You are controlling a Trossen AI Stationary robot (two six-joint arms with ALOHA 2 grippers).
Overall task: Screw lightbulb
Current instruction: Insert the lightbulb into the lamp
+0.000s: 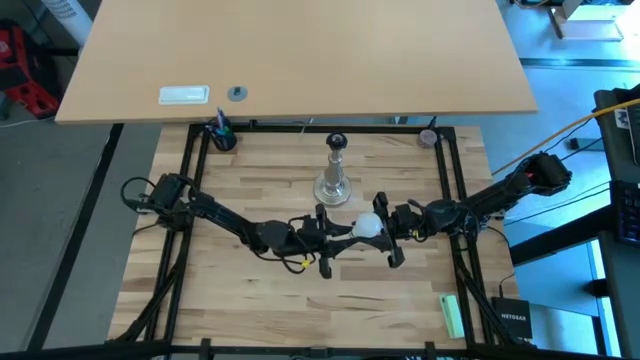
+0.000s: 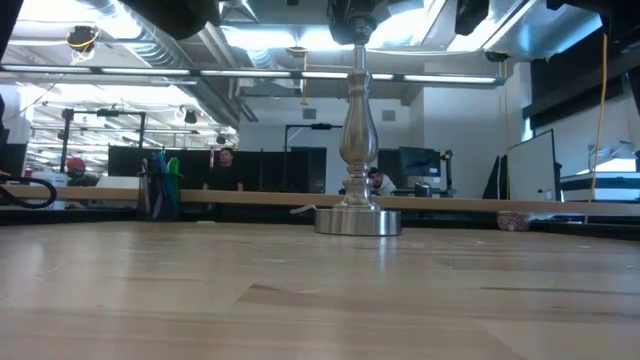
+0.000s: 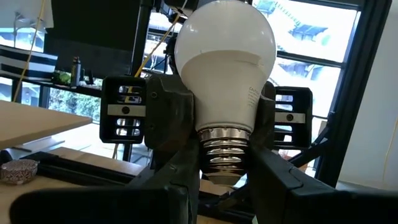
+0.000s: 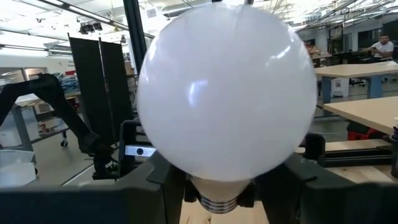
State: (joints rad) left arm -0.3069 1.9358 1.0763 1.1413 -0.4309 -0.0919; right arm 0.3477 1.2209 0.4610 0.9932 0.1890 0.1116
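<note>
While both arms meet near the middle of the tabletop (image 1: 250, 170), the lightbulb (image 1: 368, 226) hangs between them, in front of the silver stand (image 1: 333, 178) and clear of it. The left gripper (image 1: 345, 232) has its jaws closed on the bulb's threaded metal base; its wrist view shows the screw base (image 3: 225, 154) pinched between the two dark fingers (image 3: 180, 168), with the white globe pointing away toward the other arm. The right gripper (image 1: 385, 228) sits at the globe end, its jaws standing on either side of the glass. Whether they press on it or merely flank it is hard to say, since the globe (image 4: 227, 93) fills most of that wrist view and hides the contact points; they look narrow around it.

From table height, the bulb cannot be seen: dark parts of the arms and grippers show at the top, and between them the stand (image 2: 358, 150), its top cut off by the picture's upper edge, so the socket is out of sight there. From above, the socket's dark top (image 1: 336, 142) is small and its inside cannot be made out.
</note>
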